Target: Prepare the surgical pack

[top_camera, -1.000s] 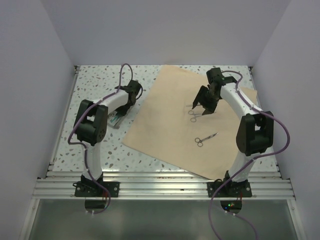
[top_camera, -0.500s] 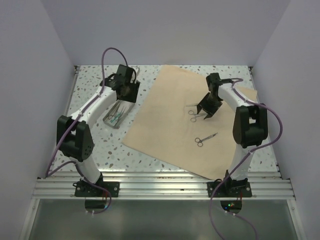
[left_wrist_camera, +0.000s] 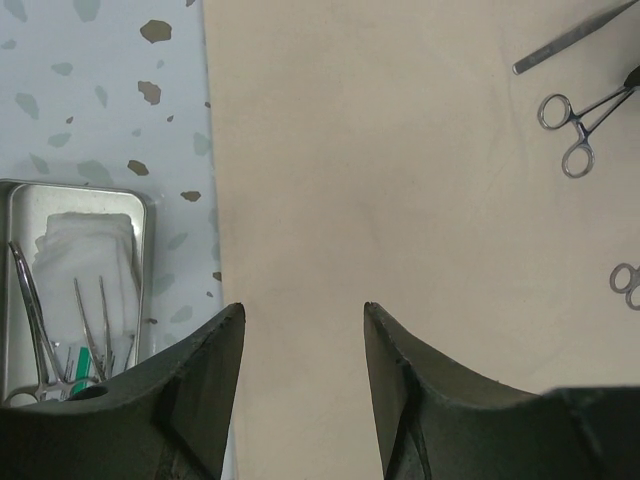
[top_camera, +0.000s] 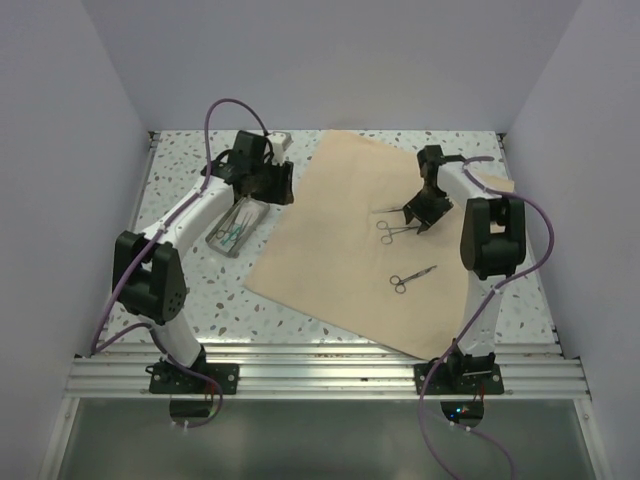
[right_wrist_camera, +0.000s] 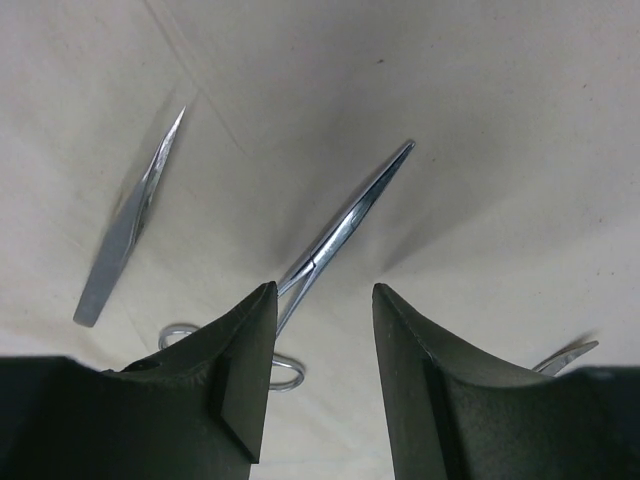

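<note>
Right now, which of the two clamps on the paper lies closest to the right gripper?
The far clamp, directly under the right gripper, beside the tweezers; the other clamp lies apart, nearer the arm bases.

In the left wrist view the tray (left_wrist_camera: pixel 80 186) runs off the picture's left edge and under a finger of the left pincer (left_wrist_camera: pixel 302 312), hiding the handles of its instruments (left_wrist_camera: pixel 33 320). The right edge cuts the near clamp (left_wrist_camera: pixel 626 284). In the right wrist view the right pincer (right_wrist_camera: pixel 324 292) covers most of the rings of the forceps (right_wrist_camera: pixel 350 215).
</note>
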### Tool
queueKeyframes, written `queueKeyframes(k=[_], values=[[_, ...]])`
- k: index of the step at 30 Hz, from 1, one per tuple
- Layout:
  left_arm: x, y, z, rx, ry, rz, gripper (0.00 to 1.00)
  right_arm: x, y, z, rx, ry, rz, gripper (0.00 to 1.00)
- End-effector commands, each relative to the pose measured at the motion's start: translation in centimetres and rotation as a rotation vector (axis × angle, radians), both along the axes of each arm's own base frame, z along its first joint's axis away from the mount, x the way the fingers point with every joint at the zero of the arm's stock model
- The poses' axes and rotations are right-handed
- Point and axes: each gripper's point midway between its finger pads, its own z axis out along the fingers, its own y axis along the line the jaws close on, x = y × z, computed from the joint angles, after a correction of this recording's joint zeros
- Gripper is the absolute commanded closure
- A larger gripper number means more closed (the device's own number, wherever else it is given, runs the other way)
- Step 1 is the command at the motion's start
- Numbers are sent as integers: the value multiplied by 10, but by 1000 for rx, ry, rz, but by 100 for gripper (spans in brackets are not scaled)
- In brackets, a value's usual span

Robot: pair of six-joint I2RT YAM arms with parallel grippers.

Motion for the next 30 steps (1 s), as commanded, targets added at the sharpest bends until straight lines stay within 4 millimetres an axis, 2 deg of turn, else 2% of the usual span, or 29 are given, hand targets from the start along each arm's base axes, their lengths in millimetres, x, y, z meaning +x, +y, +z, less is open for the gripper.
queueKeyframes(k=[1,8,11,12,17,18,20,22,25,27,28,30], values=[[7,-14,6,-55,-31,-33,45,15,-17,-1,-56,-31,-46,54],[7,-15,6,-56,-31,-44,45,6,-18,-27,-42,24,-67,60],[6,-16,7,-60,-29,-48,45,4,-19,-37,-45,51,-61,70],[6,-16,7,-60,-28,-49,45,3,-20,-39,-47,57,-58,76],[4,-17,11,-72,-29,-50,45,2,-16,-42,-27,73,-58,90],[4,-17,12,-75,-30,-50,45,2,-14,-41,-16,70,-57,97],[5,-20,15,-87,-33,-52,44,5,-12,-36,-7,58,-45,100],[6,-27,20,-124,-46,-73,43,9,-8,-20,15,26,-12,100],[-3,-45,24,-233,-17,-121,41,9,6,8,90,-37,58,100],[-8,-62,32,-333,-15,-179,38,8,8,22,97,-68,114,100],[-8,-70,32,-389,-7,-178,37,7,19,37,144,-108,149,100],[-15,-83,36,-461,18,-218,33,-1,26,45,169,-120,201,100]])
